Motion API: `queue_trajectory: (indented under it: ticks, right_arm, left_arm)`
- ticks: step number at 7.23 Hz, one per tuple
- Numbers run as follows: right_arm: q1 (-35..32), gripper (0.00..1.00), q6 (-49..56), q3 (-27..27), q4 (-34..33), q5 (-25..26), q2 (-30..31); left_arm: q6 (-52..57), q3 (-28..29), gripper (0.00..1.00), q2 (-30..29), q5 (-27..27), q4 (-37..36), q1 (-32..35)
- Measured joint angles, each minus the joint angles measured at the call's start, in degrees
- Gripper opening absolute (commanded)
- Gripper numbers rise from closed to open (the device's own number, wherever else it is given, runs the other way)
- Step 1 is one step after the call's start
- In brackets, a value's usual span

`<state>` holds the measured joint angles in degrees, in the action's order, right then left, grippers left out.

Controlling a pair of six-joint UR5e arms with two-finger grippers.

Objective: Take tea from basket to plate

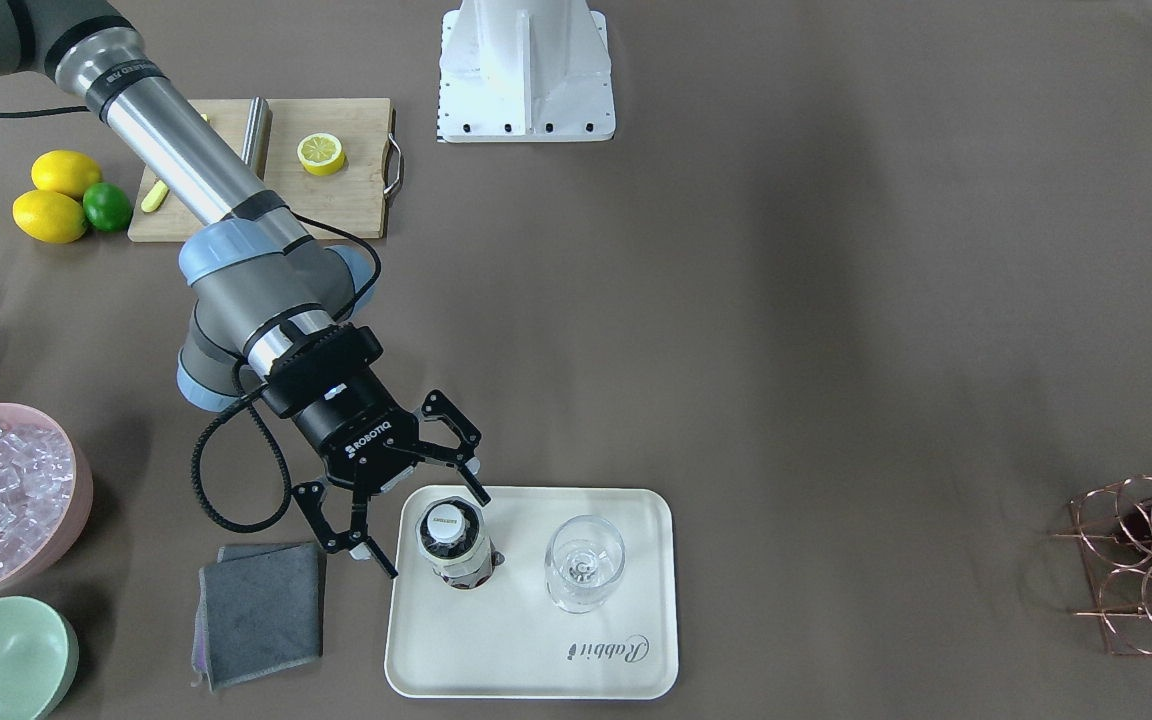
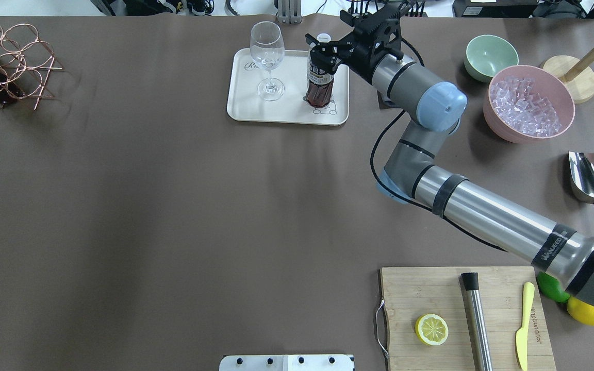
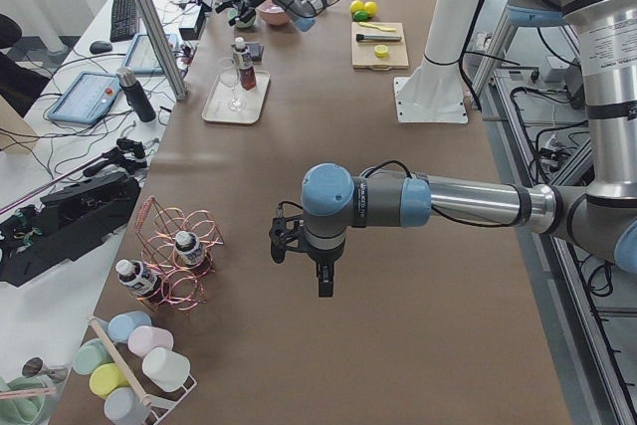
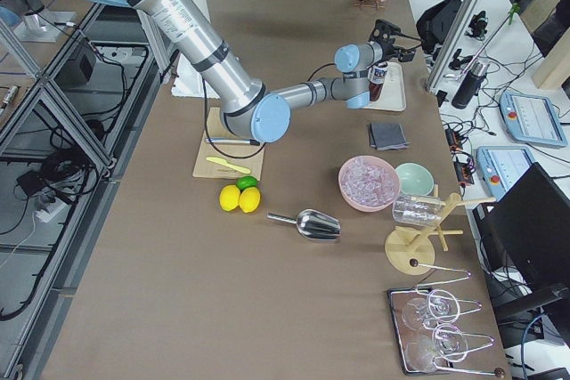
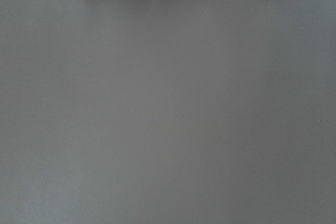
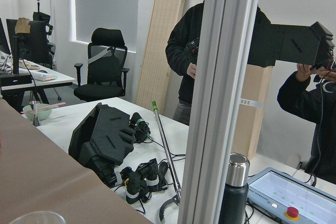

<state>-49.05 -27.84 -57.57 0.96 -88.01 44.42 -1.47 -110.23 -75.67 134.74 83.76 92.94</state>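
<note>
Wine glass [image 1: 584,560] stands near the tea bottle [image 1: 454,545] on the tray [image 1: 526,650], obstructing that side; grey cloth [image 1: 261,615] lies just off the opposite edge.

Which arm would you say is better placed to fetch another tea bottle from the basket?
Probably left: the left gripper hangs near the basket, while the right gripper stands open around the tea on the plate.
</note>
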Motion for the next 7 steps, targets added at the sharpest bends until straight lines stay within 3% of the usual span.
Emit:
queue_trajectory:
  ticks: [2,5,7]
  right_arm:
    - [-5.45,1.0,-0.13,-4.53,-7.88,-11.44,2.61]
    - [-11.82,1.0,-0.35,-7.42,-25.27,-31.37,6.73]
    - [-13.17,1.0,-4.99,-14.35,-34.48,-39.21,14.63]
  left_arm:
    - [2.53,0.76,0.98,0.09,-0.84,0.21,-0.1]
    - [12.14,2.36,0.98,0.76,-2.54,0.1,0.12]
    - [12.75,3.05,0.98,0.81,-2.34,0.35,0.35]
